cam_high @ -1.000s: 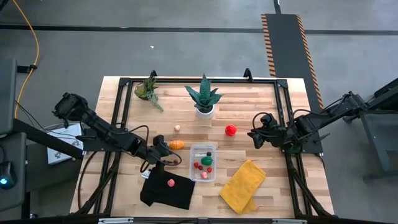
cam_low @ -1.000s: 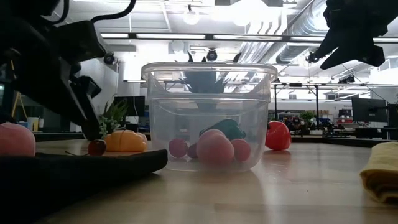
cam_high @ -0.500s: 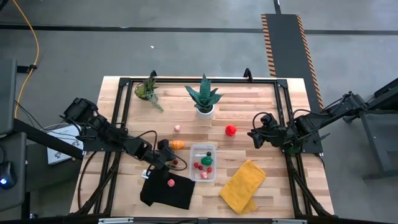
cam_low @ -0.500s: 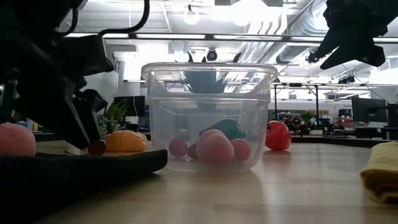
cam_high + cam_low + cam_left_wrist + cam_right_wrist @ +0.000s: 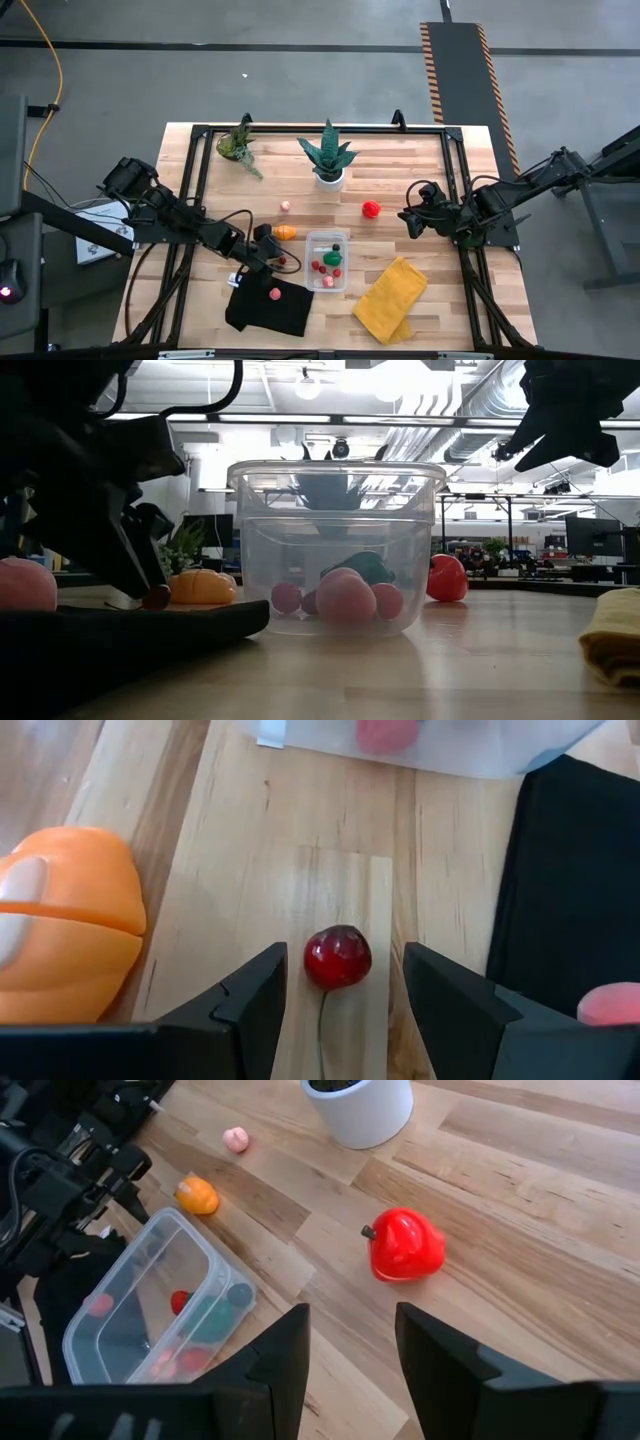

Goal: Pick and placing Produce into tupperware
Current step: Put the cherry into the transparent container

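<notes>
I am on the pick step: my left gripper [image 5: 338, 1010] is down at the wooden table [image 5: 420, 160], its 2 dark fingers spread wide and holding nothing, with the small dark red cherry with a thin stem [image 5: 337, 957] sitting between them, not yet touched on either side. My landmark is the small clear rectangular plastic tupperware [image 5: 327, 260]: the cherry [image 5: 282, 261] lies just beside its left wall, the orange toy vegetable [image 5: 285, 232] sits a little beyond that, and the black cloth [image 5: 270, 308] with a pink piece [image 5: 274, 293] on it spreads in front of the cherry. Inside the tupperware I already count several pieces, 1 green [image 5: 332, 258] and a few red and pink. A red toy pepper [image 5: 404, 1244] and a small pale pink piece [image 5: 286, 206] lie on the far side of the tupperware, nearer the white-potted plant [image 5: 328, 160]. My right gripper [image 5: 411, 221] waits well to the right of the tupperware, fingers parted and empty. As I judge it, the next move calls for closing squarely on the cherry, which is round and may roll or squirt out, then lifting clear of the container's rim and carrying it across to drop inside.
</notes>
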Controlling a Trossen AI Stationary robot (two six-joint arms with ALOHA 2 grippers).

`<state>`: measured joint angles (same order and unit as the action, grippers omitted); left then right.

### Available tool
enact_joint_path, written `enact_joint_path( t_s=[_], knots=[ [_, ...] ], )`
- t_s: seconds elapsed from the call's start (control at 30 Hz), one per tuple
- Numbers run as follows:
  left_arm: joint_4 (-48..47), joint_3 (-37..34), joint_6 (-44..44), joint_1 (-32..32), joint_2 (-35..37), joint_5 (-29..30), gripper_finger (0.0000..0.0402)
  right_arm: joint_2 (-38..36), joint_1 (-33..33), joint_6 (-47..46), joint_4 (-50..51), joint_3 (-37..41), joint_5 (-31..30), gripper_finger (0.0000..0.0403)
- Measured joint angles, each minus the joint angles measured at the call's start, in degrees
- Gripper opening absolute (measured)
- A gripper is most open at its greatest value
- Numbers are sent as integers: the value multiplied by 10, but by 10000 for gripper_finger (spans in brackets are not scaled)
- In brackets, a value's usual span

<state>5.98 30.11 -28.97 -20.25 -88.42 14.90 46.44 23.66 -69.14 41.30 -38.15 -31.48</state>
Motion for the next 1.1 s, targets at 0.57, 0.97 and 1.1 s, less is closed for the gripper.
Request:
enact_joint_path(
  t_s=[0.57,0.97,1.1],
  knots=[
    [0,0,0,0,0,12,188,0,0,2,0,0,-1,141],
    [-1,0,16,0,0,13,188,0,0,5,0,0,-15,141],
    [-1,0,20,0,0,13,188,0,0,6,0,0,-14,141]
  ],
)
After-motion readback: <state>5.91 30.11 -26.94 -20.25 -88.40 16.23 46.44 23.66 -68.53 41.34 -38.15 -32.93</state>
